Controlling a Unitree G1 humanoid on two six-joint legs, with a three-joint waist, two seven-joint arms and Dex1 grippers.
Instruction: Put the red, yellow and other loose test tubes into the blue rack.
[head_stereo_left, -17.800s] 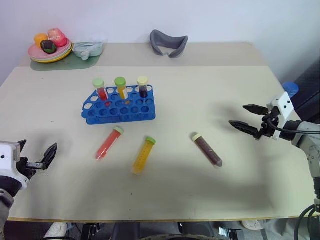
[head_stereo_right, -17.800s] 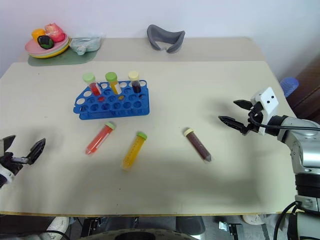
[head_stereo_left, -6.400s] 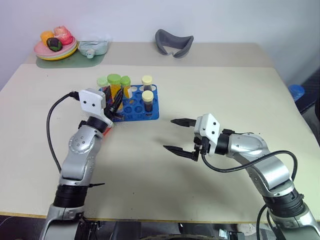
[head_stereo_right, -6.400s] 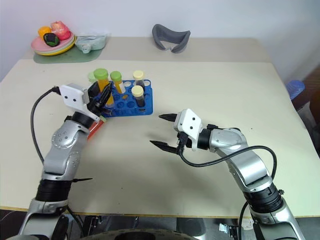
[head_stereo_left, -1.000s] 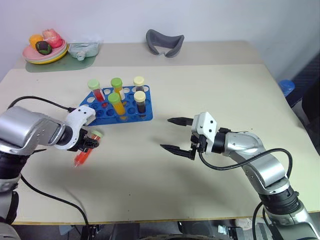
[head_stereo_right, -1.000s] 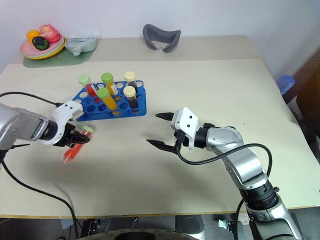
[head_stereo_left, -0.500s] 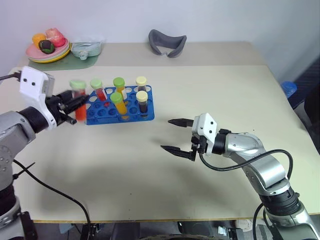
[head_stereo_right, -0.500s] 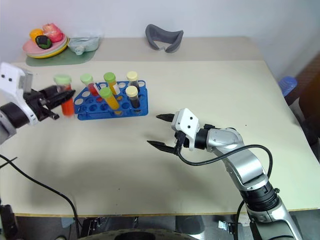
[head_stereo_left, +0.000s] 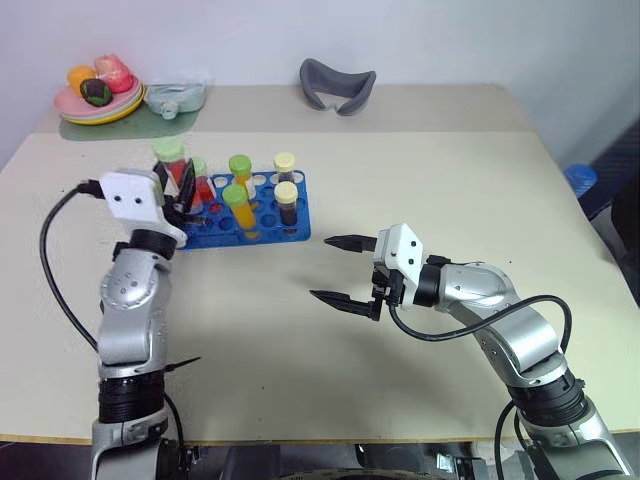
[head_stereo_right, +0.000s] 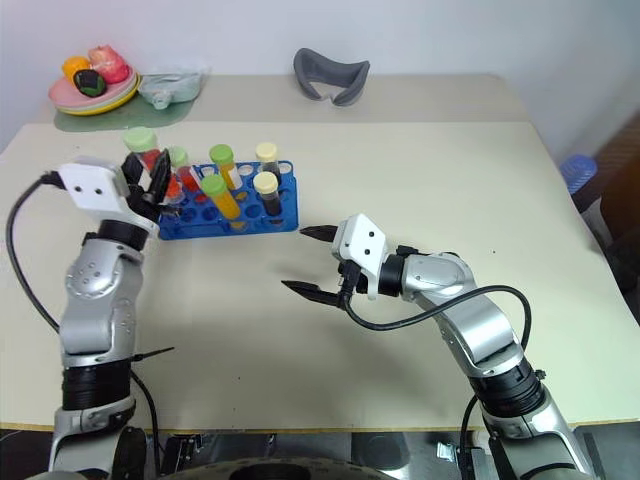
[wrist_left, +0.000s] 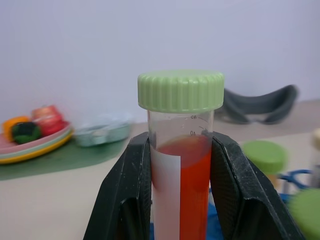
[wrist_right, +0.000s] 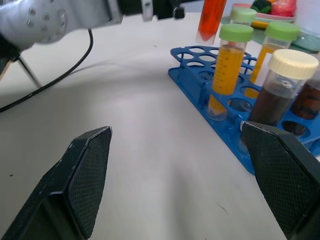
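Jaws of my left gripper (head_stereo_left: 180, 188) pinch the red tube (wrist_left: 180, 165) upright, cap up, over the blue rack's (head_stereo_left: 262, 228) left end, while my right gripper (head_stereo_left: 340, 270) stands spread, well apart.

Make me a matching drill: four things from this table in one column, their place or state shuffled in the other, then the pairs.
1. red tube
2. brown tube
3. grey holder
4. right gripper

a. standing in the blue rack
b. open, over bare table
c. held upright in the left gripper
d. at the table's far edge

Pairs: 1-c, 2-a, 3-d, 4-b
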